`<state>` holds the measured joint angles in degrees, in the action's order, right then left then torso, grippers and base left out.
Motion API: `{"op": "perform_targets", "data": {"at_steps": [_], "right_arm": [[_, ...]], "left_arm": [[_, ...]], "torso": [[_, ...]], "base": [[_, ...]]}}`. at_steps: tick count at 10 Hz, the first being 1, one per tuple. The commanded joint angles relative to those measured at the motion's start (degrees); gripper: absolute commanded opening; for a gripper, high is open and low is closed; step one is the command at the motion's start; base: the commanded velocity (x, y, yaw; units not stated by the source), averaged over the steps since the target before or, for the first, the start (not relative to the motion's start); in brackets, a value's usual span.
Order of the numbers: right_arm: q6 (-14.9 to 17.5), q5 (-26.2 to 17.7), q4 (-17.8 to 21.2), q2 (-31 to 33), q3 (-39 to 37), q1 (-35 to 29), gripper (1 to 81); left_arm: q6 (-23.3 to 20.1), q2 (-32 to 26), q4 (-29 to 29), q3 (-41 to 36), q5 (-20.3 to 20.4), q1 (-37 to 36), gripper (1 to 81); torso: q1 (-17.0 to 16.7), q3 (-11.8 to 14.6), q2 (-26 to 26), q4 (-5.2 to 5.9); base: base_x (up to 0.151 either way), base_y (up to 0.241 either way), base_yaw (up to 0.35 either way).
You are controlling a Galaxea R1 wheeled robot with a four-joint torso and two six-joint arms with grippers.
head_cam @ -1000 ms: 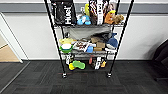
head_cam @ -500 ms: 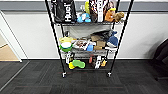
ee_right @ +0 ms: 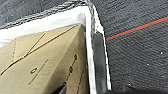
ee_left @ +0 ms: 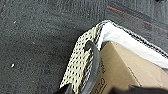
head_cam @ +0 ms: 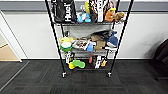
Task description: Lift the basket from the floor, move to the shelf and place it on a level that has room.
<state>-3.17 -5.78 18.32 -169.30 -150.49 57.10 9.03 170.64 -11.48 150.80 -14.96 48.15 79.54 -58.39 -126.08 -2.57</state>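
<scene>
The shelf (head_cam: 53,37), a black wire rack on small wheels, stands ahead against the white wall. Its three visible tiers are crowded with goods, and its top is cut off by the picture's upper edge. The cream woven basket (ee_left: 78,57) has a white lining and a dark handle (ee_left: 91,66), and it stands on the dark carpet floor (ee_left: 32,45). A brown cardboard box (ee_left: 120,70) lies inside it. My left gripper (ee_left: 97,89) is shut at one handle. At the basket's (ee_right: 88,27) other end, my right gripper (ee_right: 96,89) is shut by its handle (ee_right: 98,60).
A tan wooden floor (head_cam: 7,53) lies behind a doorway at the left. A dark chair (head_cam: 162,55) stands at the right edge. Dark carpet (head_cam: 85,83) stretches between me and the rack. A red line (ee_right: 140,27) crosses the carpet beneath the basket.
The whole head picture has shifted a little and the rack shows slightly larger, so the camera has come nearer. Nothing on the rack has moved.
</scene>
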Motion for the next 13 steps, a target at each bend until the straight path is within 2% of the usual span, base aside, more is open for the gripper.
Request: {"op": "perform_targets", "data": {"at_steps": [1, 3, 5, 7, 8, 9, 11, 13], "right_arm": [[-0.6, -2.7, 0.7, -0.2, 0.0, -6.9, 81.1], [-1.0, -2.7, 0.6, -0.2, -0.1, -7.2, 81.1], [-1.1, -2.7, 0.6, -0.2, -0.1, -7.0, 81.1], [-1.1, -2.7, 0.6, -0.2, -0.1, -6.8, 81.1], [-1.1, -2.7, 0.6, -0.3, -0.1, -6.8, 81.1], [-1.1, -2.7, 0.6, -0.3, -0.1, -6.8, 81.1], [-1.1, -2.7, 0.6, -0.3, -0.1, -6.8, 81.1], [-2.1, -2.2, 0.6, -0.7, -0.1, -6.4, 81.1]], "left_arm": [[-0.1, 0.2, 0.1, 0.9, -2.3, -6.6, 81.1], [-0.2, 0.9, 0.1, 2.9, -2.2, -6.3, 81.1], [-0.2, 1.9, 0.2, 4.2, -2.2, -6.3, 81.1], [-0.3, 2.6, 0.3, 5.0, -1.4, -6.4, 81.1], [-0.3, 2.8, 0.3, 4.9, -1.0, -6.7, 81.1], [-0.5, 3.2, 0.3, 5.0, -1.0, -7.1, 81.1], [-0.8, 4.2, 0.6, 5.0, 0.2, -7.3, 81.1], [-0.6, 4.6, 3.3, 5.1, 0.8, -7.3, 81.1]], "torso": [[0.0, 0.0, 0.0, 0.0], [0.0, 0.0, 0.0, 0.0], [0.0, -5.4, 0.0, 0.0], [0.0, -6.9, 0.0, 0.0], [0.0, -3.5, 0.0, 0.0], [0.0, -4.8, 0.0, 0.0], [0.0, -5.5, 0.0, 0.0], [0.0, -5.5, 0.0, 0.0]], "base": [[0.0, 0.0, 0.0], [0.0, 0.0, 0.0], [0.0, 0.0, 0.0], [0.0, 0.0, 0.0], [0.0, 0.0, 0.0], [0.0, 0.0, 0.0], [0.0, 0.0, 0.0], [0.0, 0.0, 0.0]]}}
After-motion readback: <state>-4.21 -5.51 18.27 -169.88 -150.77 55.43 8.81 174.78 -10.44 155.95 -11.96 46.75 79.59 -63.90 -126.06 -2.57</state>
